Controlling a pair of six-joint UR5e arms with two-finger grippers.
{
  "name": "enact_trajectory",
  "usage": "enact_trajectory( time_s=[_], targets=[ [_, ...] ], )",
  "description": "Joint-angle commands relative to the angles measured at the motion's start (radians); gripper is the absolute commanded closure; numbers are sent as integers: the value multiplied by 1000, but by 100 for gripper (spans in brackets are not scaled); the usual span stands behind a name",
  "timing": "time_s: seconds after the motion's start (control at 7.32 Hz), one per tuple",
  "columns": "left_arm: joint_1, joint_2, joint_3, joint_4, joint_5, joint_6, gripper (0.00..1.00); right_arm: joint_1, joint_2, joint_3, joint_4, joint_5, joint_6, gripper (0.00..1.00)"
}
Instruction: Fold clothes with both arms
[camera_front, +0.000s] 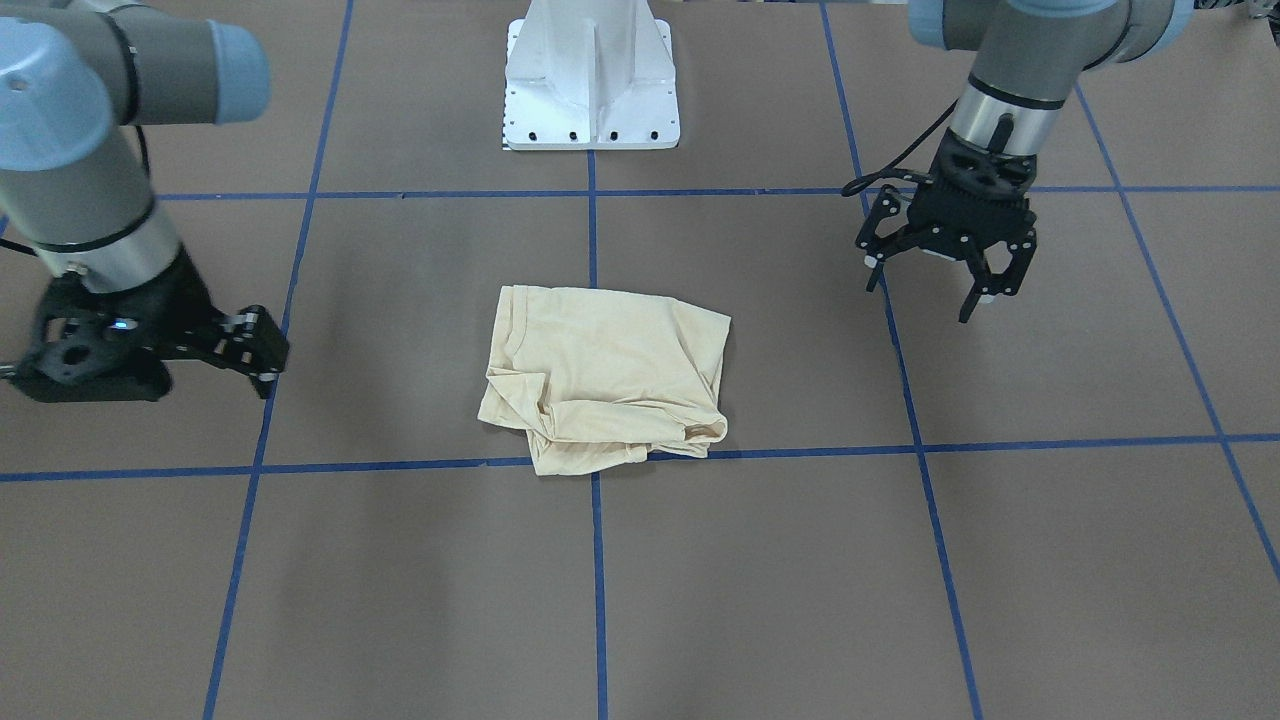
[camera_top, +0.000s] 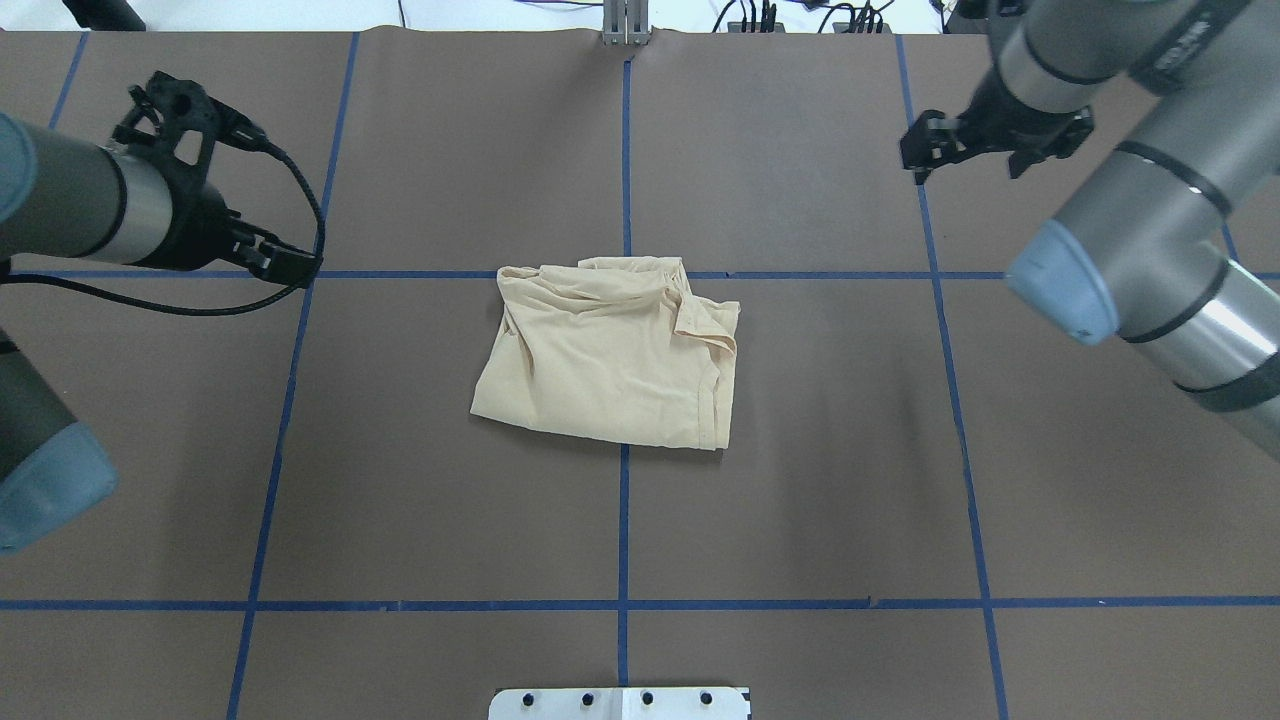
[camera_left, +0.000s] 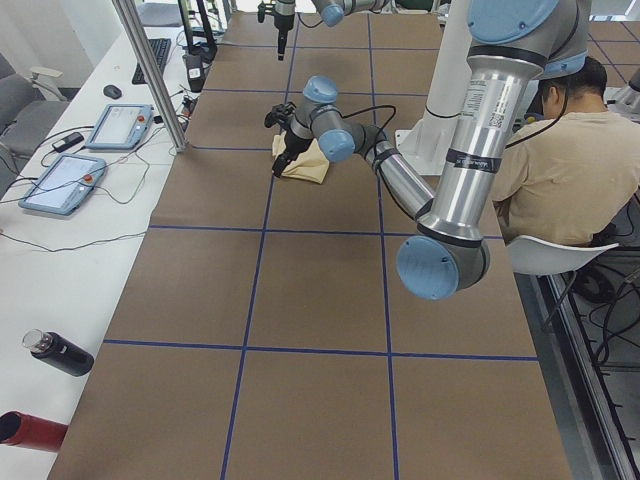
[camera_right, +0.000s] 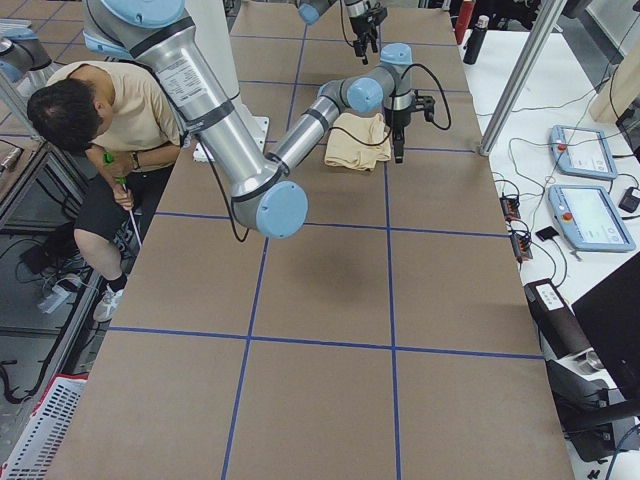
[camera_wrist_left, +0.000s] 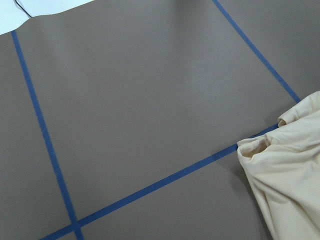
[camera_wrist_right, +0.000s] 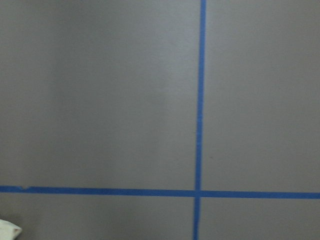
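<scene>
The clothes are one pale cream-yellow shirt (camera_front: 600, 370) (camera_top: 610, 370), lying in a rumpled folded bundle at the middle of the brown table, on a blue tape crossing. No print shows. My left gripper (camera_front: 925, 300) (camera_top: 165, 100) hangs open above bare table, well off to the shirt's side. My right gripper (camera_front: 130, 385) (camera_top: 985, 150) is spread open on the opposite side, also apart from the cloth. Neither holds anything. The left wrist view catches a corner of the shirt (camera_wrist_left: 290, 170). The right wrist view shows mostly tape lines.
The white pedestal base (camera_front: 590, 80) is bolted at the robot's edge of the table. A seated person (camera_left: 560, 170) (camera_right: 110, 110) is beside the table. Tablets (camera_left: 90, 150) and bottles (camera_left: 55, 352) lie on the side bench. Blue tape lines grid the brown surface.
</scene>
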Motion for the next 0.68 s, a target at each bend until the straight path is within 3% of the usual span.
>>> enact_trajectory(
  time_s=[0.0,0.14,0.27,0.55],
  targets=[
    [-231,159,-67,17,-158,352,0,270,-280,43,5,163,-516,0],
    [-361,200,-54,20,-222,507,0,375,-372,37,3,179,-680,0],
    [-432,268,-41,23,-218,558,0,444,-481,35,3,182,-750,0],
    [-508,324,120,13,-155,563,0,517,-590,20,3,174,-758,0]
  ],
)
